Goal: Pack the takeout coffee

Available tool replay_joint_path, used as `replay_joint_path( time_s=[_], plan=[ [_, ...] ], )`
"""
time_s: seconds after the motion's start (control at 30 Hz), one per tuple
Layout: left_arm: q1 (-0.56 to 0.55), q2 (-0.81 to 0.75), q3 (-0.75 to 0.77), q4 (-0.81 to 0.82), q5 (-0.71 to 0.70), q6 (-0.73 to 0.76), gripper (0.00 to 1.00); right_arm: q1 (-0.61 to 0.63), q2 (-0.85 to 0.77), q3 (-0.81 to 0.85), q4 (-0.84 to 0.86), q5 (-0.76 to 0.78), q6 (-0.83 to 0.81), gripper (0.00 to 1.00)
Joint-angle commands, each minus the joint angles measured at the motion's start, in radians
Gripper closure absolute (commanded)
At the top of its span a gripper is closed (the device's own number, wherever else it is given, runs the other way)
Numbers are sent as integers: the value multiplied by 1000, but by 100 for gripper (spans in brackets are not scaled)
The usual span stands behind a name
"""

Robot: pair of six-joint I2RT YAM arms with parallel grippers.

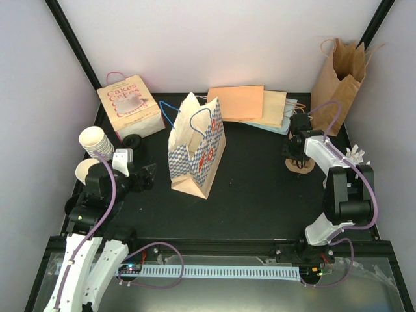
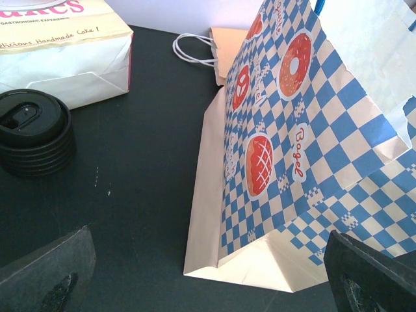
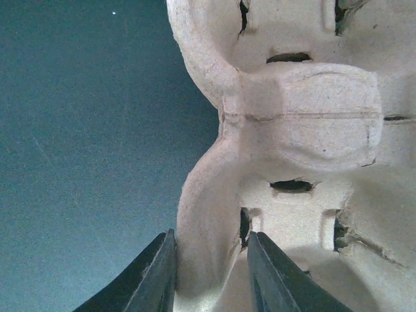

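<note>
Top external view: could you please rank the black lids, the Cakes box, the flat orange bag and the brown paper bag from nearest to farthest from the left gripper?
From the left gripper, at the table's left:
1. Black lids, just beyond it.
2. Cakes box, back left.
3. Flat orange bag, back centre.
4. Brown paper bag, back right corner.

clearance | I see bare table (image 1: 260,188) between checkered bag (image 1: 197,153) and right arm (image 1: 341,188), widest lane | left gripper (image 2: 208,286): open strip between lid stack (image 2: 32,133) and bag, bag wall close on its right | Cakes box (image 1: 130,107) blocks behind the lids | pulp carrier (image 3: 292,130) fills right gripper (image 3: 211,260) front, rim between closing fingers
</note>
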State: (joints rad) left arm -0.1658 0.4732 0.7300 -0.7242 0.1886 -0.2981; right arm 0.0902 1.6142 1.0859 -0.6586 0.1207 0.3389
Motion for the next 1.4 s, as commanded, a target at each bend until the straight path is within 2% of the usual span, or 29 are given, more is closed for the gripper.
replay_joint_path(
  time_s=[0.0,0.33,0.67,1.37],
  plan=[
    [-1,0,-1,23,14,11,1,5,17,6,10,7,2,66],
    [-1,-1,0,23,14,12,1,5,11,8,13,-13,3,74],
    [-2,1,-1,23,16,13,1,5,-34,14,-8,10,4,93],
    [-1,4,-1,25,22,14,1,50,-87,90,-116,119,-18,91]
  ],
)
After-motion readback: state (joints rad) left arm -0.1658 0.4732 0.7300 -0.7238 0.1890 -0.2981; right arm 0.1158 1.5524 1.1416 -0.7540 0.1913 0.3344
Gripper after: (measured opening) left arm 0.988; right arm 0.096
